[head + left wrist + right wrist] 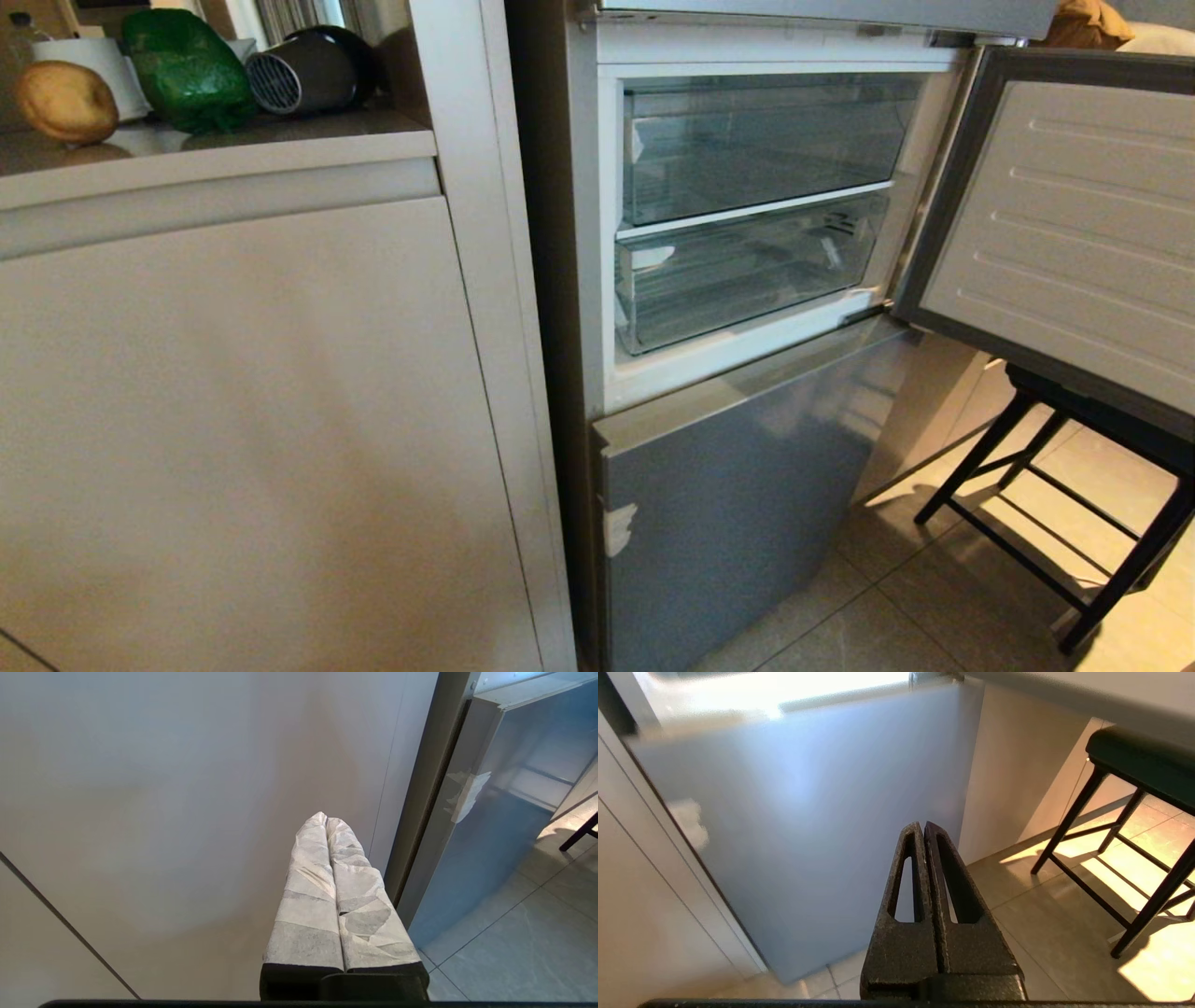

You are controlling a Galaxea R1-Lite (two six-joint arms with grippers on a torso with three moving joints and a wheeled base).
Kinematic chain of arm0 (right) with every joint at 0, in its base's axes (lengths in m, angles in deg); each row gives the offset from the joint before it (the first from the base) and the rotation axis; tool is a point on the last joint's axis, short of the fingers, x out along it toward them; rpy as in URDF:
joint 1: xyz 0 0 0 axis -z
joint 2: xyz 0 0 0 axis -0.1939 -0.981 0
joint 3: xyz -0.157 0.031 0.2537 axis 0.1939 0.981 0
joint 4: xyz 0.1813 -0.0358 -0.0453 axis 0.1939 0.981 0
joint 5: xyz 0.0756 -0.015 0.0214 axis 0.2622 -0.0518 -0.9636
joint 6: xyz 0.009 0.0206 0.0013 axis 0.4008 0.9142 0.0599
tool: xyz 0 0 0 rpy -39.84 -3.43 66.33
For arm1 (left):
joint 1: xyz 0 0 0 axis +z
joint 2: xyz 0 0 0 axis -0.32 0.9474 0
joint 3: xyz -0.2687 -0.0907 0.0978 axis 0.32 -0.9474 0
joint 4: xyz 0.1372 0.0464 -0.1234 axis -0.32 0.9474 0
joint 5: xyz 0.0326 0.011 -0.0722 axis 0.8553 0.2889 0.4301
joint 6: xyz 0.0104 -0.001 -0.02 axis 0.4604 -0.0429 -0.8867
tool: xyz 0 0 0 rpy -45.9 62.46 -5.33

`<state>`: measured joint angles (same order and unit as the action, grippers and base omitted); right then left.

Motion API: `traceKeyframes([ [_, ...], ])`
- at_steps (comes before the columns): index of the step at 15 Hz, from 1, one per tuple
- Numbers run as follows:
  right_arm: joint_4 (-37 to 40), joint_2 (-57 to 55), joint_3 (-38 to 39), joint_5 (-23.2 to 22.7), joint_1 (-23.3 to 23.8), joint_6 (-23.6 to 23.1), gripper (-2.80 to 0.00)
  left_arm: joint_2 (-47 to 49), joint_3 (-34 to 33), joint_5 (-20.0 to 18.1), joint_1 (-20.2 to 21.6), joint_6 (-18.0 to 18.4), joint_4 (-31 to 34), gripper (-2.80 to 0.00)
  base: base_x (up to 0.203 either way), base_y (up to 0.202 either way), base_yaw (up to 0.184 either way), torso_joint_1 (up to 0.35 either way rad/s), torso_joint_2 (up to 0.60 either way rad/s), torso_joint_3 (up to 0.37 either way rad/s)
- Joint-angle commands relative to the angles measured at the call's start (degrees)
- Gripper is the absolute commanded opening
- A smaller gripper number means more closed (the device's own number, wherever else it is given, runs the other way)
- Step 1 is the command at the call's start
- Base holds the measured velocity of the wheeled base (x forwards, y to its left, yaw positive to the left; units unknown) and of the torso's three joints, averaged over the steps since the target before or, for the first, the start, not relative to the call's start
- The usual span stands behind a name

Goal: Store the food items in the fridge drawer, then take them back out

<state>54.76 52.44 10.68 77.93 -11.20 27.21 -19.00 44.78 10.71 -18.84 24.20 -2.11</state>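
The food items sit on the countertop at the far left of the head view: a tan potato and a glossy dark green bell pepper beside it. The silver-grey fridge stands with its middle door swung open to the right, showing two clear drawers, an upper one and a lower fridge drawer, both pushed in. Neither arm shows in the head view. My left gripper, wrapped in white, is shut and empty, facing the beige cabinet. My right gripper is shut and empty, low before the fridge's lower door.
A black fan-like appliance and a white container share the countertop. A black stool stands on the tiled floor under the open door. Beige cabinet fronts fill the left.
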Motion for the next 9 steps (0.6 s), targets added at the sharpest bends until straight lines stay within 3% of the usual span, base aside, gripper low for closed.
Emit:
traceKeyframes([
  [1,-0.2,-10.5,-5.5,0.1,-0.1,1.2,-2.8,0.0,-0.6,-0.1,0.0,0.0,0.0,-2.8,0.0,0.0,0.0,0.0,0.0,0.0],
  [5,-5.1,-37.5,-17.8,-3.1,-0.7,8.3,-2.8,0.0,-0.6,0.0,0.0,0.0,0.0,-2.8,0.0,0.0,0.0,0.0,0.0,0.0],
  [9,-24.9,-67.2,-22.5,-4.2,-0.1,9.8,-2.8,0.0,-0.6,0.0,0.0,0.0,0.0,-2.8,0.0,0.0,0.0,0.0,0.0,0.0],
])
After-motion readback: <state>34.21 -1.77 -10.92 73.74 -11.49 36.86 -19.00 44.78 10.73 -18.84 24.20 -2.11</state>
